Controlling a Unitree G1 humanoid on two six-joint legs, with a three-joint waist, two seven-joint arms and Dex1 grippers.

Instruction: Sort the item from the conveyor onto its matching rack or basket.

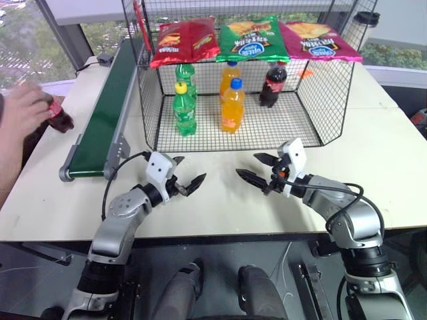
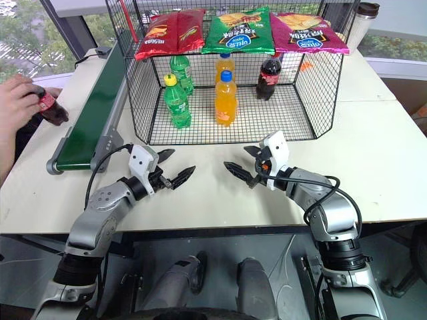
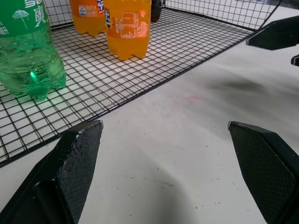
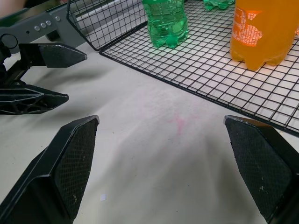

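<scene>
A person's hand (image 1: 23, 110) holds a small cola bottle (image 1: 59, 115) with a red cap and label at the table's far left, just left of the conveyor (image 1: 107, 117), whose dark green belt is bare. The black wire-mesh cage (image 1: 320, 110) stands at the back middle of the table. My left gripper (image 1: 192, 169) and right gripper (image 1: 247, 165) hover over the white table in front of the cage, tips facing each other. Both are open with nothing between their fingers (image 3: 79, 158) (image 4: 259, 158).
Inside the cage stand two green soda bottles (image 1: 185, 110), two orange soda bottles (image 1: 232, 105) and another cola bottle (image 1: 273, 83). Snack bags (image 1: 252, 37) lie on its upper shelf. A lidded cup (image 1: 365, 23) stands at the back right.
</scene>
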